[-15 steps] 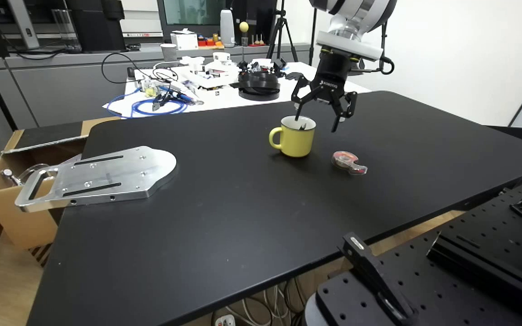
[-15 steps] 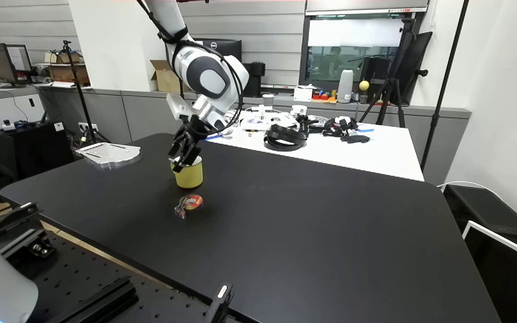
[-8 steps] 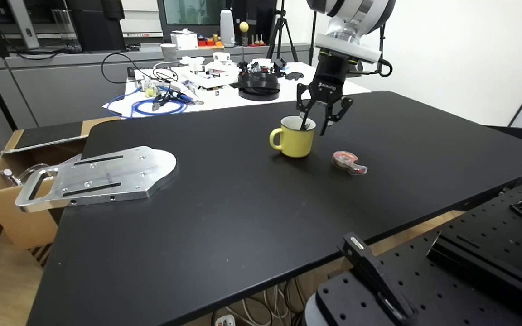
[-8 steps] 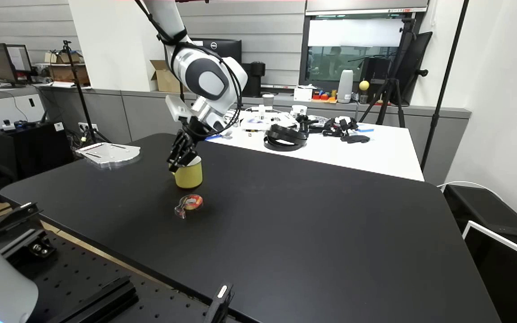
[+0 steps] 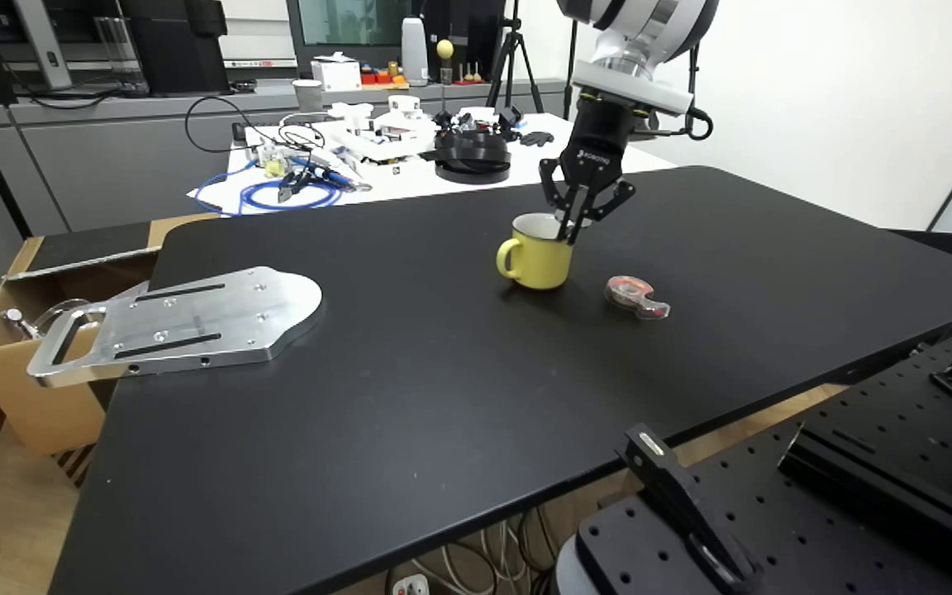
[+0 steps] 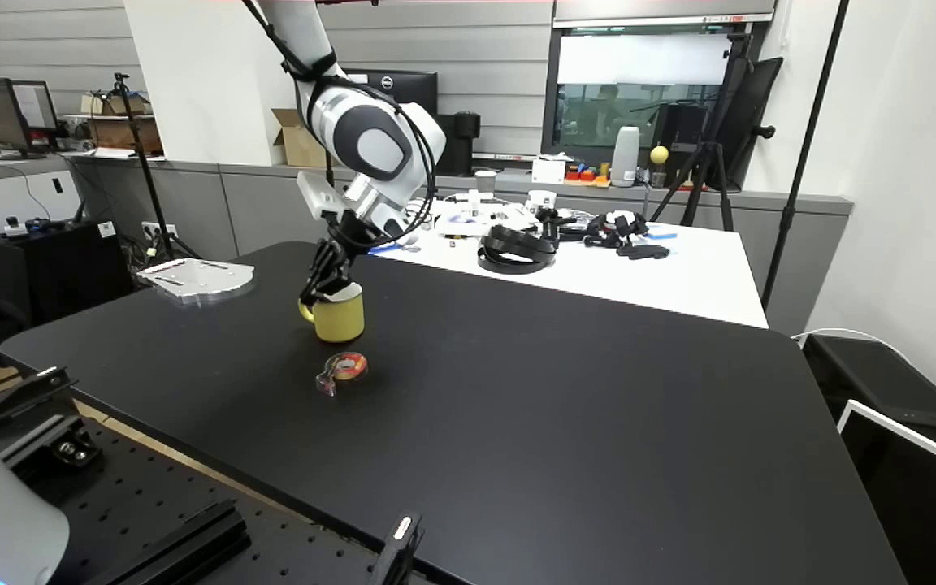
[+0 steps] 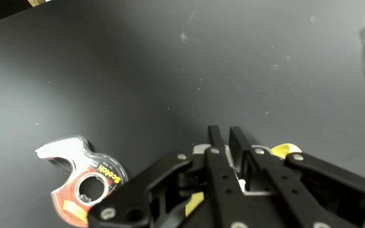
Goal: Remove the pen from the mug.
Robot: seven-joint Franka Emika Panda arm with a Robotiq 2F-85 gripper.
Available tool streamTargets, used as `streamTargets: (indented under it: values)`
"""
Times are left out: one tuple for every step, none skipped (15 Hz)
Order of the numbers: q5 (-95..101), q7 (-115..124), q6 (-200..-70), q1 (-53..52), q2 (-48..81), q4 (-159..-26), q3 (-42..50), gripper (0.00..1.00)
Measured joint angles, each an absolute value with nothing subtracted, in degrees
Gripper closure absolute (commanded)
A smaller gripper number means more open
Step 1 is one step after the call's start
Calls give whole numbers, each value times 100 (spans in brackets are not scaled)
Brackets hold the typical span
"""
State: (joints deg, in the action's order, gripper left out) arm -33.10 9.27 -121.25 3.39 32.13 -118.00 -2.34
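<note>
The yellow mug (image 5: 544, 266) stands upright on the black table, its handle on the left in both exterior views. My gripper (image 5: 567, 240) reaches down at the mug's rim with its fingers drawn together. In the wrist view, the gripper (image 7: 225, 127) lies over the mug; a yellow bit of handle (image 7: 285, 149) and a pale rim edge show around it. A narrow gap runs between the fingers, and whether anything is pinched there cannot be made out. The pen is hidden behind the fingers and the mug wall.
A Scotch tape dispenser (image 7: 67, 197) lies on the table close to the mug, also seen as the tape dispenser (image 6: 349, 367). A silver metal plate (image 5: 211, 318) rests at the table's left edge. Behind stands a cluttered white bench (image 5: 410, 186).
My fingers have come together from wide apart at the mug's rim, as the arm shifted slightly. The mug has slid a little and its handle has swung slightly.
</note>
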Motion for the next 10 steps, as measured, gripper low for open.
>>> streamTargets:
  values:
    - [-3311,921,-12125,339,3213,-11800,-239,97]
    - [-3313,917,-12125,339,3213,-11800,-244,97]
    - [-3319,916,-12121,339,3212,-11798,-250,97]
    - [-3330,916,-12112,339,3208,-11796,-257,97]
    - [-3350,916,-12094,337,3200,-11790,-263,97]
    - [-3369,916,-12068,336,3186,-11776,-271,97]
    - [-3378,917,-12045,333,3167,-11756,-275,97]
    - [-3382,920,-12003,329,3137,-11725,-279,97]
    - [-3385,924,-11938,326,3101,-11685,-282,97]
    - [-3387,928,-11866,321,3059,-11641,-285,97]
